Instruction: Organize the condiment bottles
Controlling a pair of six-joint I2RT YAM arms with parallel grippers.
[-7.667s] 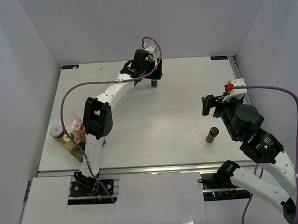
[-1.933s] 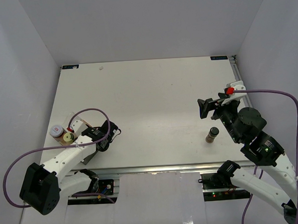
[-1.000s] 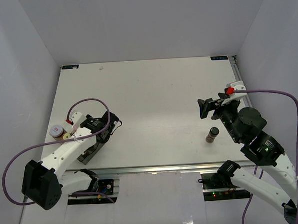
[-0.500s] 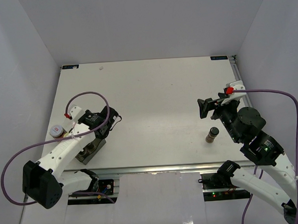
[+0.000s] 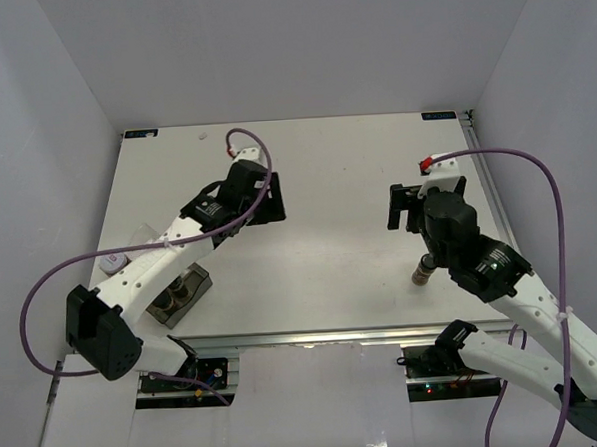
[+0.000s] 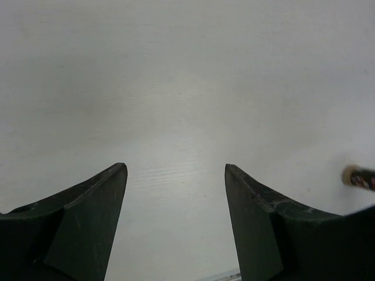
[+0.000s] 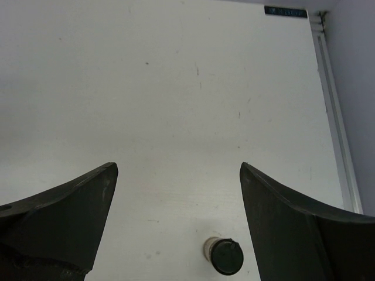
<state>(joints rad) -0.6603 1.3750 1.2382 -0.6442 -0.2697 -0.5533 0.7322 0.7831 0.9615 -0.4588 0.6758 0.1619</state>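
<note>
Top external view: one black-capped spice jar stands well apart from the grey box, not yet sorted. The left gripper and right gripper are both spread and empty.

black-capped jar, white table, purple cable, grey box

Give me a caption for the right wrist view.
Open jaws frame a black-capped jar standing upright on the white table.
</note>
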